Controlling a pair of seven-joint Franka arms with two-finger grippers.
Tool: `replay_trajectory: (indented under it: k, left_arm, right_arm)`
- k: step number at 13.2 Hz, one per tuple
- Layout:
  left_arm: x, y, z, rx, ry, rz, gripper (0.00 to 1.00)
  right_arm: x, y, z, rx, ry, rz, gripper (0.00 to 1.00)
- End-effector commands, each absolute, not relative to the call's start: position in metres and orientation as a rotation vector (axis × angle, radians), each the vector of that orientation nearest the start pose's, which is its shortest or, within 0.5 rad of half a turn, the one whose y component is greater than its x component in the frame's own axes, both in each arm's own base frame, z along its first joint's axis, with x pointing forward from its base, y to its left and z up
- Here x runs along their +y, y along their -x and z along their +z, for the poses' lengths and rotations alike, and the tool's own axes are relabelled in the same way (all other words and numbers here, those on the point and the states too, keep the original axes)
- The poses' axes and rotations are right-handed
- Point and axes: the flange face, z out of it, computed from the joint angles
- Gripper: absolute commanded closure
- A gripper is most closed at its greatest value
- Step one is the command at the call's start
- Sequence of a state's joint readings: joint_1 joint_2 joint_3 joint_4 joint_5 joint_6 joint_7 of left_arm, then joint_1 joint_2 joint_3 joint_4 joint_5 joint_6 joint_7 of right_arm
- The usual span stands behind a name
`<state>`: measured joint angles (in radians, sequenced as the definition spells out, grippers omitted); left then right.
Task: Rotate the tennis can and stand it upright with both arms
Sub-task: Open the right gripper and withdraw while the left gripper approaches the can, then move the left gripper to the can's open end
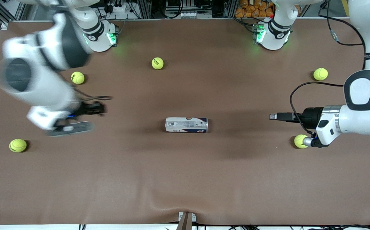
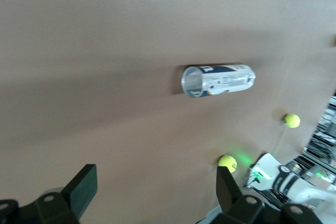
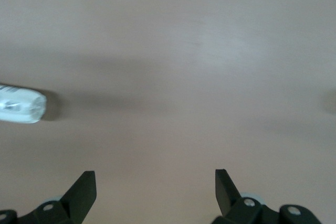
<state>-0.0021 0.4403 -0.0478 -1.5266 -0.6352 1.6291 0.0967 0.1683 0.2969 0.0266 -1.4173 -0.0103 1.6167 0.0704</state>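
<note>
We see the tennis can (image 1: 186, 124), white-and-blue label, lying flat, long axis along the table, open silver rim toward the left arm's end; left gripper (image 2: 155, 190) and right gripper (image 3: 155, 190) both spread, empty.

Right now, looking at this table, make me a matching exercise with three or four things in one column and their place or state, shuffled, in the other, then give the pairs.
Things:
1. tennis can
2. left gripper
3. right gripper
4. tennis ball

Place or state:
A. open, over bare mat toward the right arm's end
B. lying on its side, mid-table
C. farther from the front camera than the can
D. open, its camera facing the can's open end

Pairs: 1-B, 2-D, 3-A, 4-C
</note>
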Motion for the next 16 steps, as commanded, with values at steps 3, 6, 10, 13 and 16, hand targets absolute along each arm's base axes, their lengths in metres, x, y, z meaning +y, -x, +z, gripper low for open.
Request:
replay_trajectory:
  k: [3,6,10,13,16]
  left_arm:
    - [-0.132,-0.647,0.355,-0.055,-2.375,-0.39,0.0]
    - [-0.155,-0.634,0.325,-0.071,-2.351,-0.373,0.0]
    - [-0.184,-0.622,0.292,-0.001,-2.207,-0.406,0.0]
    - [-0.202,-0.621,0.268,0.008,-2.207,-0.401,0.0]
    - [-0.201,-0.616,0.217,-0.064,-2.092,-0.321,0.0]
  right_arm:
    - [-0.033,-0.597,0.558,-0.129,3.072,0.213,0.0]
    - [-0.056,-0.565,0.59,-0.042,3.063,0.265,0.0]
    - [-0.069,-0.557,0.607,0.0,3.044,0.217,0.0]
    - [-0.059,-0.54,0.632,0.106,3.046,0.204,0.0]
    - [-0.047,-0.539,0.634,0.081,3.061,0.211,0.0]
